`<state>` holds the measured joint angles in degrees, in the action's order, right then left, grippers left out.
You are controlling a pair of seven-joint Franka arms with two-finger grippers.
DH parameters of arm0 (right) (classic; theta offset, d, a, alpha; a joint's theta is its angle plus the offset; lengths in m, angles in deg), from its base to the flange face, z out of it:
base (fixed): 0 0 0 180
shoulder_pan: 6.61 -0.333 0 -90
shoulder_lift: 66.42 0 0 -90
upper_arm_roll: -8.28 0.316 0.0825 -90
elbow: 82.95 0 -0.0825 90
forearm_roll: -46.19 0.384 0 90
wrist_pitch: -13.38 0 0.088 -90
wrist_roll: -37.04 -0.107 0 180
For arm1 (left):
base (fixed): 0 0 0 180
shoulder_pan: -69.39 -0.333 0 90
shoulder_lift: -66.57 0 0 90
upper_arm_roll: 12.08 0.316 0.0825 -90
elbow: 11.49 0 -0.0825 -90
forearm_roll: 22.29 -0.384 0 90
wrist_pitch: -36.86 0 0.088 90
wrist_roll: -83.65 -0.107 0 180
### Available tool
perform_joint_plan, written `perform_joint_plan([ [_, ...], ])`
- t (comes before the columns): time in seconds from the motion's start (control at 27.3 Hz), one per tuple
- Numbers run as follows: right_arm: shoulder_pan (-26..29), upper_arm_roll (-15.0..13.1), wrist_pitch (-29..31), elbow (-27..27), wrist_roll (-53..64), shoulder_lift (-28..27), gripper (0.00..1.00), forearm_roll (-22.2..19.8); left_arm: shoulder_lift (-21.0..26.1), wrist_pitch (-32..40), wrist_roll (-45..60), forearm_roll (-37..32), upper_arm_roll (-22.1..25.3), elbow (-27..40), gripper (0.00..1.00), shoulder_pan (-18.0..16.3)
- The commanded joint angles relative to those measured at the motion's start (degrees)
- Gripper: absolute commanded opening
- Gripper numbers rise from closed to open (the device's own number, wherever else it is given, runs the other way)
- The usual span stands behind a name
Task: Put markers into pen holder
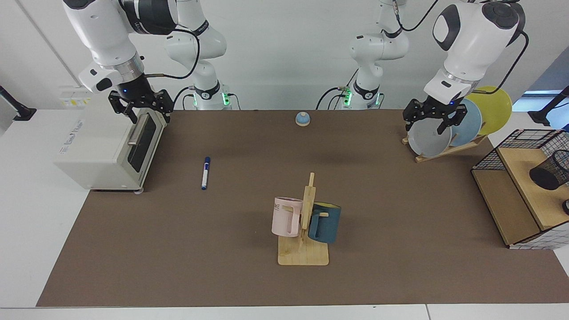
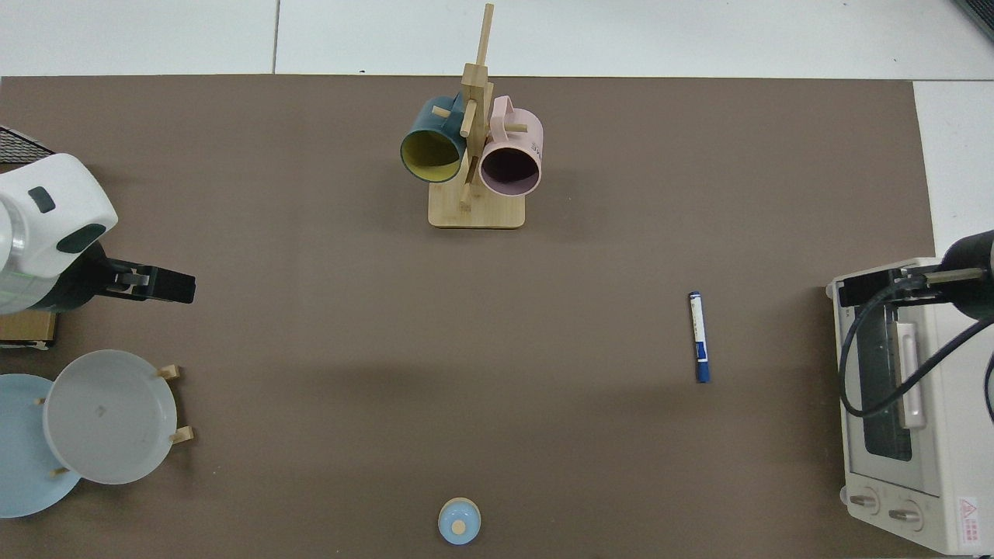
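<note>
Right gripper hangs over the toaster oven at the mat's far left in the facing view, fingers spread apart, nothing between them, tips just above the oven's door handle. Left gripper hangs at far right, in front of the plate rack w/ its grey, blue & yellow plates; fingers also spread, holding nothing. Neither arm touches anything.

Marker lies flat on the brown mat, left of centre, near the oven's front but apart from it, dark blue cap pointing toward the far side. From above it shows as a white barrel w/ blue ends, alone on bare mat.

Pen holder, black mesh, stands upright on the wooden shelf inside the wire basket at the right edge, well apart from the marker.

Mid-mat, near side: wooden mug tree w/ a pink mug & a teal mug hung on it. Small blue bell sits at the far edge, centre.
</note>
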<state>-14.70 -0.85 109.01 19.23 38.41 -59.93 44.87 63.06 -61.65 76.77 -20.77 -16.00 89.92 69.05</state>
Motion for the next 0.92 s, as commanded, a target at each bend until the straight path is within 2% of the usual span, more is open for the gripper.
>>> perform_joint_plan([
  [0.0,1.0,0.5,1.5,1.0,1.3,0.4,1.00,0.2,0.8,-0.3,-0.7,-0.6,0.2,-1.1,1.00,0.3],
  [0.88,0.2,0.6,1.7,0.9,0.8,0.5,1.00,1.0,0.8,-0.3,-0.6,-0.6,0.2,-1.1,1.00,0.3],
])
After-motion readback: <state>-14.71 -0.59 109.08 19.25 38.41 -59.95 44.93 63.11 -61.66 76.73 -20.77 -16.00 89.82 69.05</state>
